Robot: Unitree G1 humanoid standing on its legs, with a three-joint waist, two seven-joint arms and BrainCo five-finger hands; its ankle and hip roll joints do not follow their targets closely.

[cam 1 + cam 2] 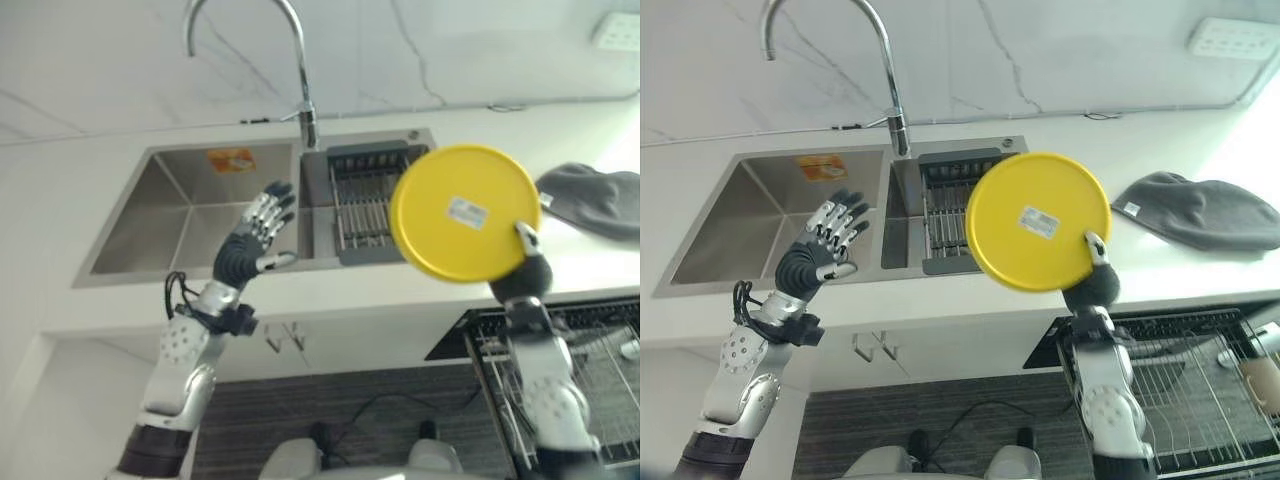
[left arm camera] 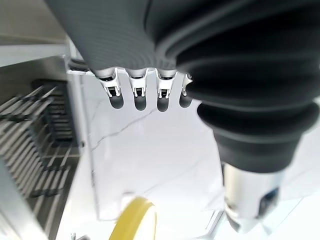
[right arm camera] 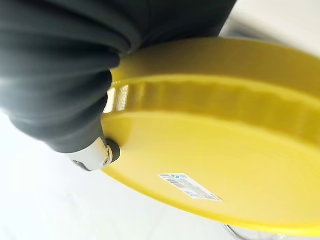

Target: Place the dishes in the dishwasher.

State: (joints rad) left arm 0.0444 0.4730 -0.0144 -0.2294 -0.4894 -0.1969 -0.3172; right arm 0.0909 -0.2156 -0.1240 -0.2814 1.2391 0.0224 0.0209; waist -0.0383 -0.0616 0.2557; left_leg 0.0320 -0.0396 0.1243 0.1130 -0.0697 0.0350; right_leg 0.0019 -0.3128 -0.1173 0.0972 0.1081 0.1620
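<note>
A round yellow plate [image 1: 460, 210] is held upright above the counter's front edge, its underside with a small white sticker facing me. My right hand [image 1: 1092, 285] grips its lower right rim, thumb pressed on the underside and fingers hidden behind; the right wrist view shows the plate [image 3: 215, 150] close against the thumb. Below the hand lies the pulled-out dishwasher rack [image 1: 1200, 390] of grey wire. My left hand [image 1: 250, 245] hovers open above the sink's front edge, fingers [image 2: 137, 92] straight and holding nothing.
A steel sink [image 1: 170, 215] is set in the white counter, with a dark drain rack [image 1: 360, 205] in its right basin and a tall faucet [image 1: 300, 70] behind. A grey cloth [image 1: 1210, 210] lies on the counter at right.
</note>
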